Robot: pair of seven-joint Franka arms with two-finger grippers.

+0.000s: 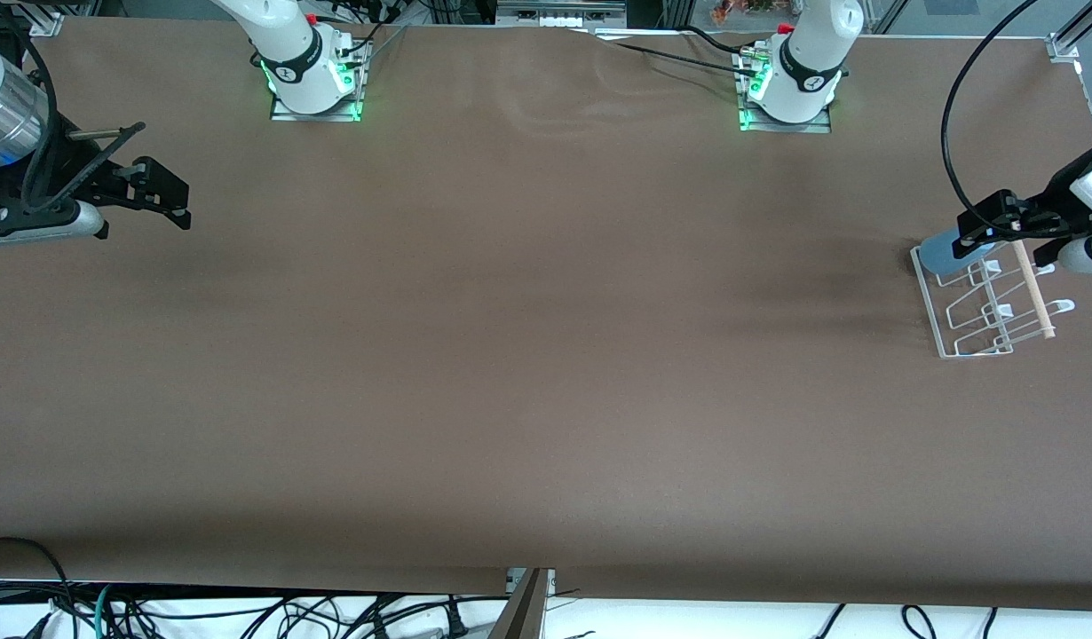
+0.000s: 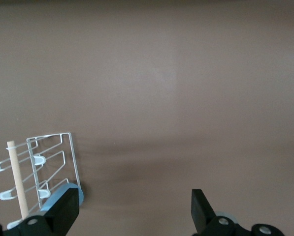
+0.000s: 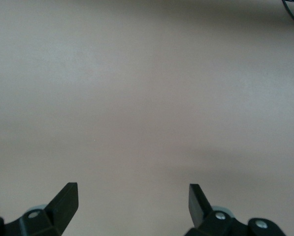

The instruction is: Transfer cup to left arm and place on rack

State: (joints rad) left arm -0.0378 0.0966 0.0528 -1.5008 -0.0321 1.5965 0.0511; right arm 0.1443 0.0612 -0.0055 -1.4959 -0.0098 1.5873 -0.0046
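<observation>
Both grippers are spread apart and hold nothing. The left gripper point(image 1: 985, 226) hovers over the rack point(image 1: 932, 306) at the left arm's end of the table point(image 1: 546, 355). The cup point(image 1: 941, 255) seems to lie on the rack's end farther from the camera, partly hidden. The right gripper point(image 1: 160, 191) waits over its own end.

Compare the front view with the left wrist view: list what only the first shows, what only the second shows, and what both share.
Only the front view shows the right hand, open, waiting over the right arm's end of the table, plus both arm bases and more of the light-blue cup at the rack's end farthest from the front camera. Only the left wrist view shows the left hand's fingers plainly spread, nothing between them. Both show the white wire rack with its wooden dowel, a bit of the cup, and the brown table.
</observation>
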